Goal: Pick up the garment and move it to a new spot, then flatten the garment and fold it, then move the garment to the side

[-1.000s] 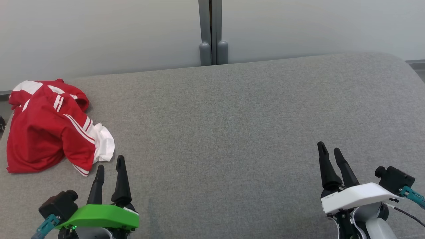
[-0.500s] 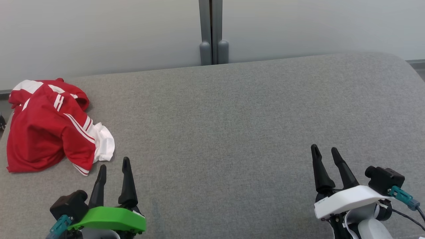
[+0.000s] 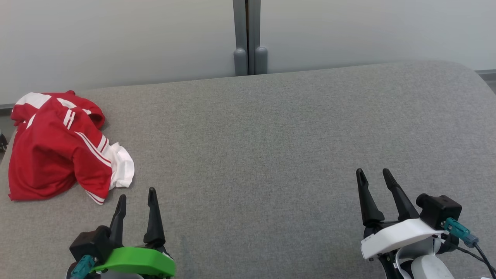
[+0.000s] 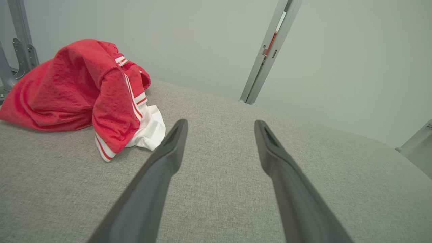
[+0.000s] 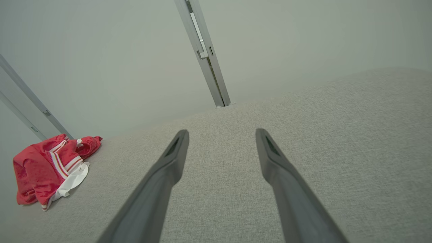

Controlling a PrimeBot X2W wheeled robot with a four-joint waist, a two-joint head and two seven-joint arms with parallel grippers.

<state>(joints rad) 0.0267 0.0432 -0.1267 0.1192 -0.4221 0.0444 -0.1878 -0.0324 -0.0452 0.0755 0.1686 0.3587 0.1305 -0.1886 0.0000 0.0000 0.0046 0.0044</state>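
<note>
Both pincers have pulled back toward the robot and drifted inward over the last second. The garment hasn't budged.

Head view: I see the left pincer (image 3: pixel 137 193) open, nothing between the fingers, over the grey fabric worktop (image 3: pixel 252 155). The red-and-white garment (image 3: pixel 58 151) lies crumpled just ahead and to the left of it. Its white part is near the left fingertip, but a gap shows. The right pincer (image 3: pixel 372 171) is also open and empty, and the garment is well apart from it, far off to its left. A grey post (image 3: pixel 250 38) stands beyond the worktop's far edge, ahead and between the two pincers.

Left wrist view: the left pincer (image 4: pixel 221 122) has its fingers spread with bare fabric between them. The garment (image 4: pixel 74 87) is heaped ahead-left, its white part right beside the left fingertip.

Right wrist view: the right pincer (image 5: pixel 221 131) is wide open and holds nothing. The garment (image 5: pixel 44 168) sits far to its left, near the worktop's edge. The post (image 5: pixel 206 57) is ahead, slightly left.
</note>
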